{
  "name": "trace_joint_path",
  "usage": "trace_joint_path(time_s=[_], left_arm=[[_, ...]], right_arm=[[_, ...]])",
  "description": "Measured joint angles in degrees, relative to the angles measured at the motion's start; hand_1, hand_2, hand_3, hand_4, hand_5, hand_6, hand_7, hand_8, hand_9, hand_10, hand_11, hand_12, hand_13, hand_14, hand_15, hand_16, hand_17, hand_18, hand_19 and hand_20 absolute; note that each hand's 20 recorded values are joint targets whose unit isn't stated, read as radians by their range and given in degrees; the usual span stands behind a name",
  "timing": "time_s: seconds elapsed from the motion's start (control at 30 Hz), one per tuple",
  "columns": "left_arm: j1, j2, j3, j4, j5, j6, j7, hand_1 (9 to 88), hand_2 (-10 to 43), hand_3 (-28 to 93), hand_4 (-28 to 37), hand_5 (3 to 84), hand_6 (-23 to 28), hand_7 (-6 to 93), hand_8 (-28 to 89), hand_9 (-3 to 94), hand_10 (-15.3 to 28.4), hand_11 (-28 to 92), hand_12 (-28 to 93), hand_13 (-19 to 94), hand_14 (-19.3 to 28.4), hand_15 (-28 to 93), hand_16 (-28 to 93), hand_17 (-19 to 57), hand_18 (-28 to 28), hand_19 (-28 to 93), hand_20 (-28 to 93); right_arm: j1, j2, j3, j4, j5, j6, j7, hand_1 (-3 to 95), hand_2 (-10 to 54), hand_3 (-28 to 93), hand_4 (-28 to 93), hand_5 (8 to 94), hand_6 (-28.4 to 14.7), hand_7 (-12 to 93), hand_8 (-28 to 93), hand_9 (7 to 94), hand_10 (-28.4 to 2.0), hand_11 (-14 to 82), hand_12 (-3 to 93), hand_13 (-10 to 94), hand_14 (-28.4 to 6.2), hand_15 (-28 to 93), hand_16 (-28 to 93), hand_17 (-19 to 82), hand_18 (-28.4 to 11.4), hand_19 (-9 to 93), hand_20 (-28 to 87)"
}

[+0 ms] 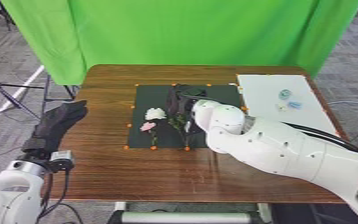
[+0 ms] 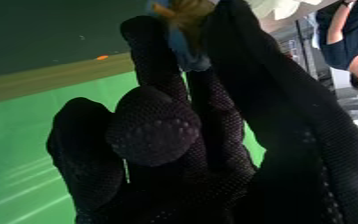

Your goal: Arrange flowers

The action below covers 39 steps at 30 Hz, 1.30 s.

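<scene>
In the head view, a green curtain [image 1: 202, 37] hangs beyond the desk's [image 1: 100, 170] far edge; white [image 1: 155, 113] and pink flowers [image 1: 148, 126] lie mid-desk, right hand [image 1: 190, 95] beside them; the left hand [image 1: 62, 117], relaxed, is at the left edge; in the right wrist view, the right hand pinches a pale blue bloom [image 2: 191, 12].

The brown wooden table [image 1: 113, 175] carries a dark mat [image 1: 152, 94] with a white sheet [image 1: 268, 89] beside it.
</scene>
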Motion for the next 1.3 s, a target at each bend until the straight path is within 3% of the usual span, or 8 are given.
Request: trace_joint_path(time_s=[0.1, 0.4, 0.6, 0.7, 0.9, 1.0, 1.17, 1.3], left_arm=[[0.0, 0.0, -0.06, 0.0, 0.0, -0.09, -0.13, 20.7, 12.1, 61, -28.3, 42.8, 4.7, 11.6, -6, 39.1, 14.6, 19, 9, 29, 16.3, 13, -2, 0.8, 10.6, 11, 11], [0.04, -0.03, -0.15, 0.0, 0.02, -0.25, -0.47, 20.8, 12.2, 61, -28.3, 42.9, 4.5, 11.8, -6, 39.1, 14.6, 18, 9, 29, 16.4, 14, -3, 0.8, 10.6, 11, 11], [0.02, -0.03, -0.14, -0.01, 0.04, -0.39, -0.61, 21.3, 12.4, 60, -28.3, 43.1, 4.8, 11.7, -6, 39.4, 14.8, 19, 9, 30, 16.8, 14, -3, 0.9, 10.6, 11, 11], [0.09, -0.03, -0.18, -0.04, 0.04, -0.4, -0.62, 21.4, 12.4, 60, -28.3, 43.3, 4.8, 11.6, -6, 39.7, 14.8, 19, 9, 30, 16.9, 14, -3, 0.9, 10.6, 11, 11], [0.68, -0.05, -0.74, -0.23, 0.18, -0.4, -0.66, 21.9, 12.9, 59, -28.3, 43.5, 4.8, 11.4, -6, 39.9, 15.1, 18, 9, 30, 17.1, 14, -3, 0.9, 10.8, 11, 11], [1.1, -0.25, -1.1, -0.52, 0.28, -0.4, -0.83, 21.8, 13.0, 59, -28.3, 43.6, 4.8, 11.5, -6, 40.0, 15.2, 18, 9, 30, 17.2, 15, -3, 0.9, 10.8, 11, 11], [1.89, -0.63, -1.49, -1.02, 0.28, -0.39, -0.88, 22.2, 13.7, 58, -28.3, 43.7, 4.7, 11.5, -6, 40.1, 15.3, 18, 9, 30, 17.2, 15, -3, 0.9, 10.9, 12, 11], [2.0, -0.78, -1.49, -1.13, 0.35, -0.38, -1.26, 22.5, 14.1, 58, -28.3, 43.8, 4.7, 11.6, -6, 40.2, 15.3, 18, 9, 30, 17.3, 15, -3, 0.9, 10.9, 12, 11]], right_arm=[[-0.11, 0.19, 0.25, -0.2, 0.31, -0.54, 0.04, 44.4, -9.5, 67, -17, 65.3, 2.7, 13, -7, 74.7, -14.4, 10.5, 17.1, 89, -1.5, 64, 32, 62, -14.5, 93, 63], [-0.2, 0.85, 0.96, -1.29, 1.34, -1.84, 0.46, 41.9, -9.5, 66, -16, 60.3, 2.5, 11, -8, 74.4, -15.1, 10.3, 16.4, 90, -2.0, 61, 32, 62, -14.8, 93, 62], [-0.39, 2.13, 3.65, -2.96, 0.55, -2.95, 0.34, 38.5, -9.5, 64, -15, 58.1, 2.5, 11, -8, 69.4, -14.6, 10.0, 16.9, 88, -2.2, 60, 33, 59, -15.5, 93, 60], [-0.69, 4.06, 6.52, -4.99, -2.18, -2.79, 0.03, 34.5, -9.5, 64, -14, 54.6, 1.6, 9, -7, 62.4, -14.6, 8.9, 17.6, 85, -2.9, 60, 33, 56, -16.3, 93, 58], [-0.62, 10.34, 12.18, -6.62, -7.02, -2.07, 0.06, 30.3, -9.5, 62, -15, 41.4, -2.0, 2, -4, 43.8, -17.7, 5.1, 17.3, 81, -4.3, 61, 32, 52, -17.8, 93, 54], [-1.29, 14.28, 15.91, -6.35, -6.64, -3.41, 1.81, 29.5, -9.5, 60, -17, 38.4, -2.6, 1, -3, 39.9, -19.2, 4.2, 16.6, 81, -4.6, 62, 31, 52, -18.0, 93, 53], [-5.0, 19.61, 23.71, -4.24, -6.39, -11.41, 7.21, 29.2, -9.5, 59, -19, 40.5, -2.5, 2, -3, 43.5, -18.0, 5.3, 16.6, 81, -4.8, 62, 31, 52, -18.4, 93, 53], [-10.19, 22.91, 28.61, -2.81, -6.15, -10.88, 8.22, 29.5, -9.5, 59, -20, 47.0, -3.3, 4, -5, 50.2, -16.9, 6.8, 16.8, 83, -4.7, 62, 30, 54, -18.3, 93, 55]])
